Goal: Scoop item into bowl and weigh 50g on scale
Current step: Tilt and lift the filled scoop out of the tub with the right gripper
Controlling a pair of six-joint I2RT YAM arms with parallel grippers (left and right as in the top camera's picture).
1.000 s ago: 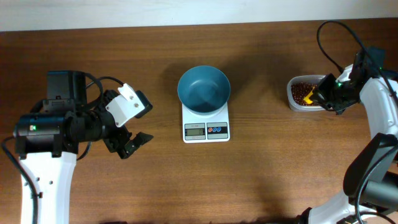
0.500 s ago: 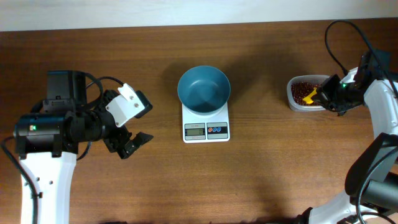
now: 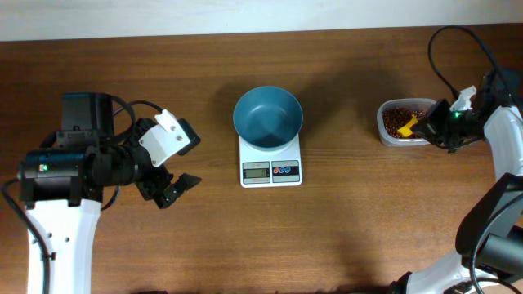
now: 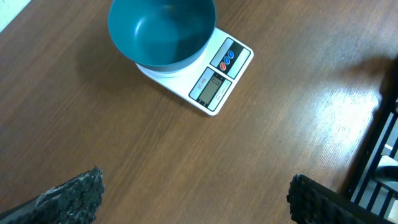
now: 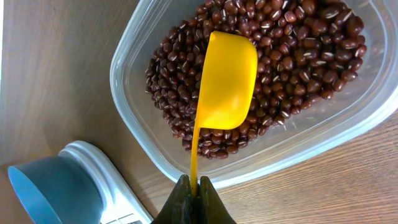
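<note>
A heap of small dark red-brown beans (image 5: 292,56) fills a clear plastic tub (image 5: 134,56) at the table's right (image 3: 399,121). My right gripper (image 5: 194,185) is shut on the thin handle of a yellow scoop (image 5: 225,81). The scoop's head rests on the beans, and no beans show on its yellow face. The teal bowl (image 3: 268,118) stands empty on the white scale (image 3: 270,170) at the table's middle, and both also show in the left wrist view: bowl (image 4: 161,31), scale (image 4: 221,78). My left gripper (image 4: 196,198) hangs open over bare wood, left of the scale (image 3: 181,161).
The tub sits close to the table's right edge, with the right arm (image 3: 502,139) and its cable beyond it. The left arm's base (image 3: 57,175) takes up the left side. Brown wood lies between the scale and the tub.
The right arm has drawn back slightly to the right, with the scoop staying over the tub. The left arm, bowl and scale have not moved.
</note>
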